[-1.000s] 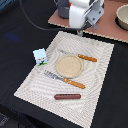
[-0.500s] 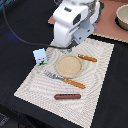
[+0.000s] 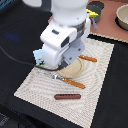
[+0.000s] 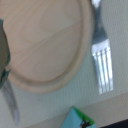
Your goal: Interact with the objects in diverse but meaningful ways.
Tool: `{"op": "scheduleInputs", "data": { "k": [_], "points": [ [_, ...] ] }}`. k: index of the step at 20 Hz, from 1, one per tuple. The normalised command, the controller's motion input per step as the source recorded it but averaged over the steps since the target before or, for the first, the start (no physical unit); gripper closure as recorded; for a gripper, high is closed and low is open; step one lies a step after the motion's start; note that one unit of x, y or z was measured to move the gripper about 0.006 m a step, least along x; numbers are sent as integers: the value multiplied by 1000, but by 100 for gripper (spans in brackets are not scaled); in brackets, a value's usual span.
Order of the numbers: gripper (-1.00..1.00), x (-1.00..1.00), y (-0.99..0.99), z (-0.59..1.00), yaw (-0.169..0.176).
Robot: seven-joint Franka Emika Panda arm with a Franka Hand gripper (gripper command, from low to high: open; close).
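Lab tabletop: black table [image 3: 15,55], robot arm [image 3: 62,37].

The arm [image 3: 62,35] is white with pale grey shading on its casing. Beneath it lies a cream placemat [image 3: 42,87] with fine, close stripes running across it, set on a black worktop [image 3: 20,30]. The round plate [image 3: 75,70] is tan, and in the wrist view it shows a light wood grain [image 4: 45,45]. The fork [image 3: 69,81] has an orange handle and silver metal prongs [image 4: 102,65]; the knife [image 3: 88,58] has an orange handle as well. The sausage [image 3: 67,96] is a dark reddish brown. The carton [image 3: 38,56] is light blue with green and dark print [image 4: 80,119]. At the far right stands a beige bowl [image 3: 121,17] on a reddish-brown surface [image 3: 107,25].
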Motion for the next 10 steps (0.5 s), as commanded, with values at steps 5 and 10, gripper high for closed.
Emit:
{"op": "scheduleInputs", "data": {
  "k": [5, 10],
  "points": [
    [-100, 265, -569, 379, 119],
    [-100, 253, -557, 398, 112]
  ]
}}
